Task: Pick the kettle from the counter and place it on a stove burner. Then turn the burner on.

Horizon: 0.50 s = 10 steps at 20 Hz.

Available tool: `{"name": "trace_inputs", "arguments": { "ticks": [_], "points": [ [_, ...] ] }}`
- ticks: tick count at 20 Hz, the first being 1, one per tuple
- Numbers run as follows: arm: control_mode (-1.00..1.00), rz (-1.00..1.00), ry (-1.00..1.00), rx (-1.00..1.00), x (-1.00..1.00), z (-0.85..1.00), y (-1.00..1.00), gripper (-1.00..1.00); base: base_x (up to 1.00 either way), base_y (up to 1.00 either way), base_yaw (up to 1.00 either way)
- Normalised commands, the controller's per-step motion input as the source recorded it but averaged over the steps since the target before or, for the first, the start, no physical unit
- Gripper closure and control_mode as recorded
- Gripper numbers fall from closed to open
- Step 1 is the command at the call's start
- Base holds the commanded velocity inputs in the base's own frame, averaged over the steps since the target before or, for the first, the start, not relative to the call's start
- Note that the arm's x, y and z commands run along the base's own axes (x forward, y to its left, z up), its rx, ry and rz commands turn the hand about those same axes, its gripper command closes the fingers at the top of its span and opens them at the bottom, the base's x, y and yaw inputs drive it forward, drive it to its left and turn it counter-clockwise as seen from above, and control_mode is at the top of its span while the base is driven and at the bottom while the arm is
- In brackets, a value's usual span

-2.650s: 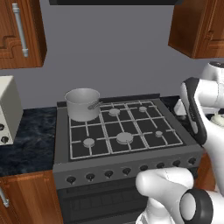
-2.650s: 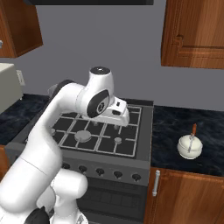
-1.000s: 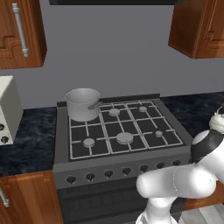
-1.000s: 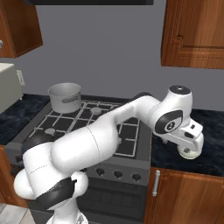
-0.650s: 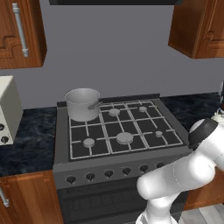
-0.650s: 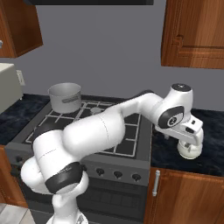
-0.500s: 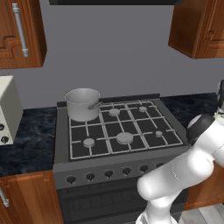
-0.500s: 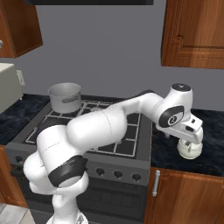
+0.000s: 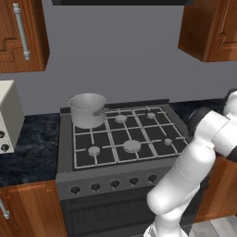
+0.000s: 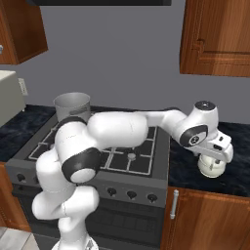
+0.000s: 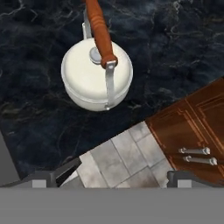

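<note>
Reaches far out to the right of the stove (image 10: 146,161), arm stretched over the dark marbled counter (image 10: 188,166), gripper (image 10: 215,151) hanging right above the kettle (image 10: 211,167). Lower and closer over the kettle than half a second ago, when more of the cream body showed beneath the hand; 2.6 seconds ago was still raised over the stove grates, with the kettle standing alone on the counter. From the hand camera: kettle (image 11: 96,78) upright on the counter (image 11: 35,113), wire handle arched over the lid, reddish-brown grip running up toward the top edge. Fingertips (image 11: 65,168) spread wide at the lower corners, gripper (image 11: 118,175) holding nothing, kettle lying ahead of the tips and apart from them. Below the counter edge, tiled floor (image 11: 127,157) and a wooden cabinet door (image 11: 192,127) with a metal pull. Steel pot (image 9: 87,109) unmoved on the back left of the stove (image 9: 65,157); small burner cap (image 9: 167,141) bare at front right, knobs (image 9: 113,183) along the front panel as before.
</note>
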Motion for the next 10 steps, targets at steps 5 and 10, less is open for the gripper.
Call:
{"name": "trace_inputs", "arguments": {
  "ticks": [5, 10],
  "points": [
    [-1.00, 0.07, 0.00, 0.00, 0.27, -0.05, -0.38, -1.00, 0.00, 0.00, 0.00],
    [-1.00, 0.07, 0.00, 0.01, 0.21, 0.00, -0.37, -1.00, 0.00, 0.00, 0.00]
  ]
}}
